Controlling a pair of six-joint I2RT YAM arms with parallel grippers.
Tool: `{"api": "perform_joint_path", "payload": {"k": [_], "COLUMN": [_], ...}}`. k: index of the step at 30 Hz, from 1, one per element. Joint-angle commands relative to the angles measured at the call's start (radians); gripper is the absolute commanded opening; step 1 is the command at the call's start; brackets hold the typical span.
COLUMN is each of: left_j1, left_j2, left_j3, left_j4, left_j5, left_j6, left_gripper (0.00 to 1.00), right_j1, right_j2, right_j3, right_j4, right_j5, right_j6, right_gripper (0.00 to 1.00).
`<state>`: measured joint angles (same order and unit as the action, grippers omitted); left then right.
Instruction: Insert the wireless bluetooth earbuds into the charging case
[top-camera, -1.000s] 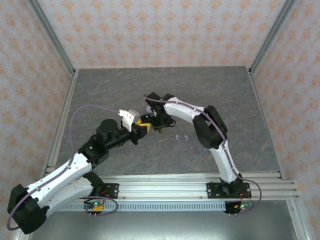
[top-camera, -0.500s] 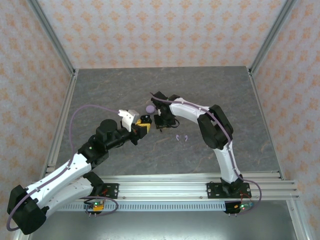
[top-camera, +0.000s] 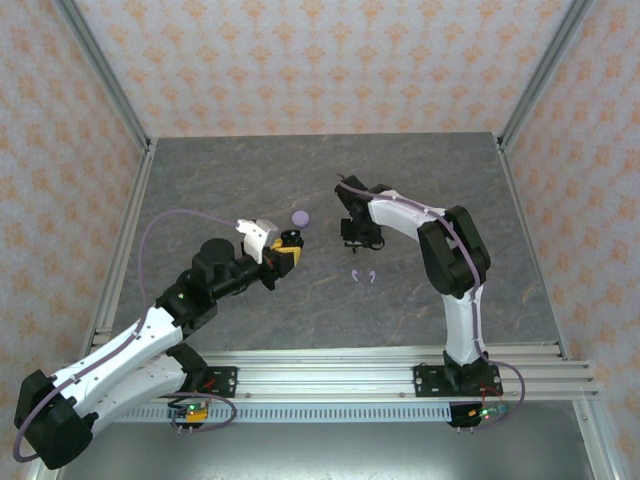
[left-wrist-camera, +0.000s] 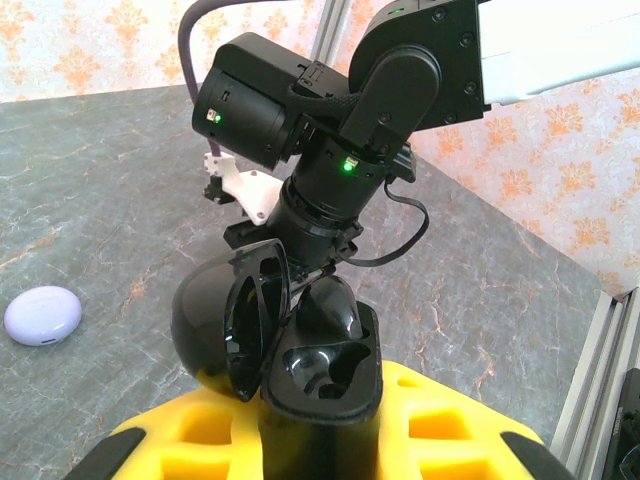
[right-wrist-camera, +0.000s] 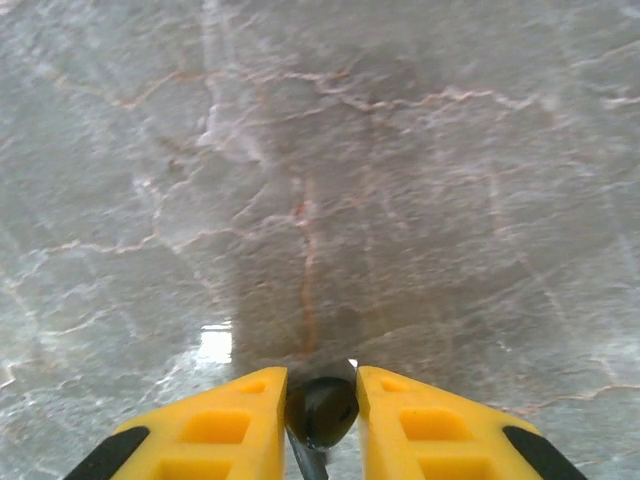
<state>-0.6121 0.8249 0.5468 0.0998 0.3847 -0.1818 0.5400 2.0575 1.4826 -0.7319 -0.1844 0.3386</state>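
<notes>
My left gripper (top-camera: 288, 246) (left-wrist-camera: 320, 432) is shut on the open black charging case (left-wrist-camera: 322, 372), its lid (left-wrist-camera: 232, 322) swung to the left. A black earbud (left-wrist-camera: 326, 306) seems to sit in the far socket, and the near socket shows hollow. To the right of the case, my right gripper (top-camera: 357, 238) (right-wrist-camera: 322, 386) hovers low over the table, shut on another black earbud (right-wrist-camera: 322, 410). Two pale lavender earbuds (top-camera: 364, 276) lie on the table just in front of the right gripper.
A closed lavender round case (top-camera: 300, 217) (left-wrist-camera: 42, 315) lies on the grey marble table (top-camera: 220, 180) behind the left gripper. The right arm's wrist (left-wrist-camera: 330, 130) stands to the right of the black case. Metal frame posts and patterned walls ring the table.
The right gripper has drawn away to the right from the black case and its jaws have narrowed. The lavender case, hidden by the right arm a second ago, shows now. The left arm held still.
</notes>
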Motion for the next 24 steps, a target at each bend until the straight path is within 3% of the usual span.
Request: {"api": "perform_joint_path", "payload": {"k": [1,6,13,24], "left_j1": [0.011,0.011,0.011,0.011], "left_j2": [-0.012,-0.005,-0.001,-0.001], "left_j3": [-0.007,-0.004,0.005,0.009], "left_j4": [0.003,0.006,-0.005,-0.005], "left_j5": [0.0,0.001,0.003,0.004], "left_j6": [0.007,0.007,0.008,0.009], "left_gripper": [0.2,0.2,0.2,0.2], "right_j1": [-0.005,-0.005,-0.007,-0.006], "right_j2": [-0.014,0.008,0.016,0.081], "right_j3": [-0.019,-0.01,0.033,0.12], "right_j4": [-0.012,-0.02,-0.064,-0.152], "right_j5": [0.071,0.072,0.07,-0.002], "right_j6": [0.028,0.027,-0.042,-0.145], "right_gripper": [0.24,0.26,0.36,0.35]}}
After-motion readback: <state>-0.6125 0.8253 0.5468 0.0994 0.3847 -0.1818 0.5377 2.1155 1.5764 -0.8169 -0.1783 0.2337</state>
